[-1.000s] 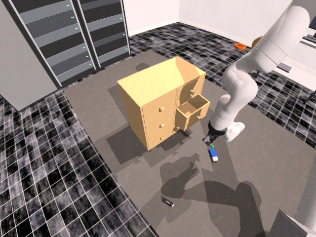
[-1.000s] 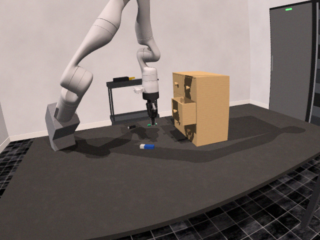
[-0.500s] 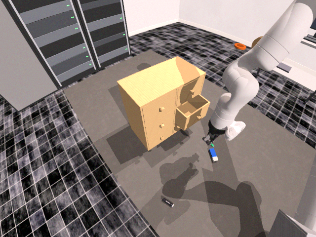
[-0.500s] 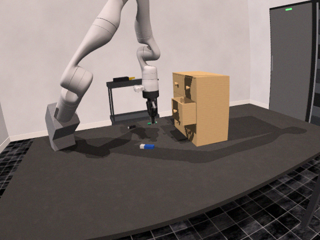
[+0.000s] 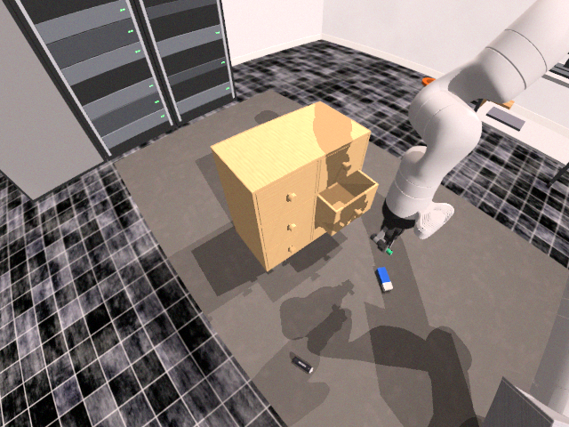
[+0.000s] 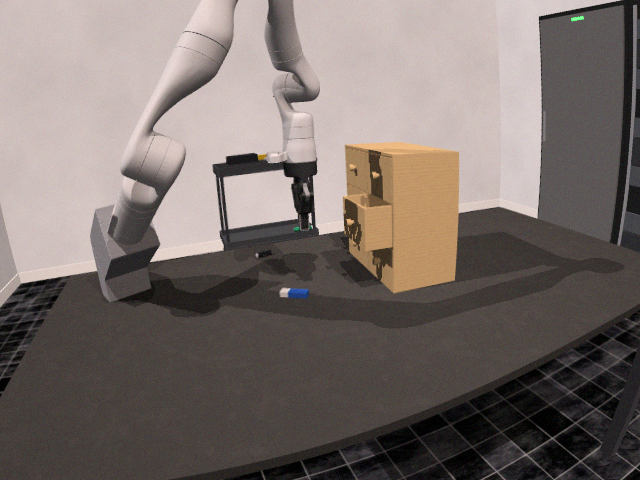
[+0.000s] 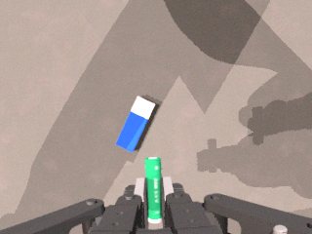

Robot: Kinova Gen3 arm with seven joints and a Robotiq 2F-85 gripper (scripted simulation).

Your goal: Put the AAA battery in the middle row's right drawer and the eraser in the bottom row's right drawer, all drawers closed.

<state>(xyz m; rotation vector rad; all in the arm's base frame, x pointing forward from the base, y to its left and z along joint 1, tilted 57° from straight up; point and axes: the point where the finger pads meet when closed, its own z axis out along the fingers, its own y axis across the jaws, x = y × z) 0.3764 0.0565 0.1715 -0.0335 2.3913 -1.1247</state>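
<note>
A slim green cylindrical AAA battery with pale lettering and a whitish end [image 5: 388, 251] [image 6: 296, 228] [image 7: 153, 187] is hanging above the table, pinched between the pads of the black jointed two-finger gripper [image 5: 386, 239] [image 6: 304, 227] [image 7: 154, 191]. The rectangular eraser, blue with a white end [image 5: 384, 278] [image 6: 294, 293] [image 7: 136, 124], is lying flat on the matte grey-brown table [image 5: 482, 257] [image 6: 217, 372] [image 7: 54, 58]. The box-shaped chest of pale yellow, fine-grained wood [image 5: 261, 151] [image 6: 424, 217] is standing upright near them, its round-knobbed drawers facing the gripper's side. Its right middle drawer, an open-topped wooden tray [image 5: 328, 206] [image 6: 378, 227], is jutting out, while the other drawers are sitting in the chest. A small dark cylinder with a pale end [image 5: 302, 364] [image 6: 263, 254] is lying well apart from the eraser.

The smooth, glossy white arm [image 5: 441, 124] [image 6: 299, 131] is reaching high and bending down, its wrist pointing the gripper downward just off the chest's front.

The top view is showing the pulled-out drawer's bare inside; the exterior view is showing the arm's angular grey mount [image 6: 105, 279]; the wrist view is showing the battery's lettering and the pads closing on both its sides.

I have raised my gripper [image 5: 386, 246] [image 6: 304, 225] [image 7: 154, 191] higher over the table, and the green battery [image 5: 388, 252] [image 6: 296, 228] [image 7: 153, 177] in my pincer has risen too. From above it now shows farther from the eraser [image 5: 384, 278] [image 6: 294, 293] [image 7: 136, 124]; any sideways drift is hard to judge.
</note>
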